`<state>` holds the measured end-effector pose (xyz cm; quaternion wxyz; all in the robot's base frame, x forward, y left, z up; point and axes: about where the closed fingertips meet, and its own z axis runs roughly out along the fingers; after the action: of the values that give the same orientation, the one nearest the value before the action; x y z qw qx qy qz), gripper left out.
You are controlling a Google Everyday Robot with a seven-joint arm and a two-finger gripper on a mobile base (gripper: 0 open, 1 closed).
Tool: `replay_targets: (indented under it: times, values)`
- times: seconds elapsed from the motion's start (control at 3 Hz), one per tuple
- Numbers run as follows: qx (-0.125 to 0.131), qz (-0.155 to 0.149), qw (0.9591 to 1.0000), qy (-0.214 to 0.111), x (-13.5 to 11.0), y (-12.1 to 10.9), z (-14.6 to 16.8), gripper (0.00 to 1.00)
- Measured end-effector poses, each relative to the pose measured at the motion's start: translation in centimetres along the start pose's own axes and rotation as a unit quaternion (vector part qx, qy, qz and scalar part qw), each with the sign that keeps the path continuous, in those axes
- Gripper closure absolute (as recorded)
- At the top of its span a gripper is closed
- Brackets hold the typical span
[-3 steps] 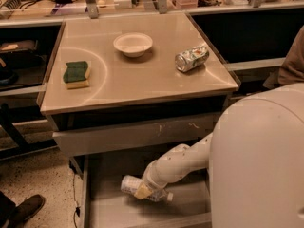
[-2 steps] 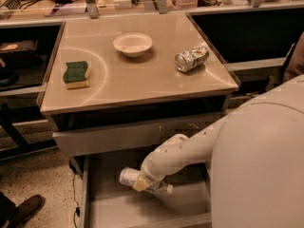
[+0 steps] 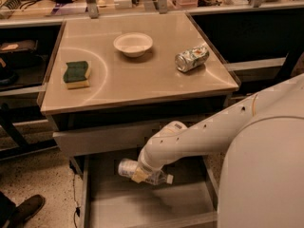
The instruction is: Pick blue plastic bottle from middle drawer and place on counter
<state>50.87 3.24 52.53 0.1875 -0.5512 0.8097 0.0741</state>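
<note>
Tan rubber of one finger pad [image 3: 138,176] shows across the front of the blue plastic bottle [image 3: 126,168], so I judge my claw [image 3: 140,173] to be clamped round its middle. The claw is low inside the middle drawer [image 3: 142,208], near the back. The bottle lies crosswise in the grip. Its clear base sticks out toward 9 o'clock of my claw and its white cap toward 4 o'clock. It looks to be carried a little clear of the drawer floor, though I cannot be certain of the gap.

The step in hand, as I judge it, is the lift out. To do it well I should hold the squeeze firm but not crushing, since thin plastic will buckle. I should first draw back toward 6 o'clock, away from the closed drawer front overhead, and only then rise. The counter [image 3: 137,80] lies at 12 o'clock from my claw. The bare stretch along its near edge, between the sponge [image 3: 77,74] at 10 o'clock and the crushed can [image 3: 191,58] at 1 o'clock, looks the safest landing. The bowl [image 3: 133,44] sits farther back.
</note>
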Motion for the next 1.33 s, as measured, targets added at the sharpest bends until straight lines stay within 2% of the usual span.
replay_targets:
  times: [0.33,1.0,1.33]
  values:
    - [0.014,-0.005,0.9999,0.002,-0.4,-0.2,-3.2,1.0]
    - [0.068,-0.015,0.9974,0.021,-1.0,1.1,-14.1,1.0]
    - [0.092,-0.034,0.9949,0.026,-2.7,2.3,-18.8,1.0]
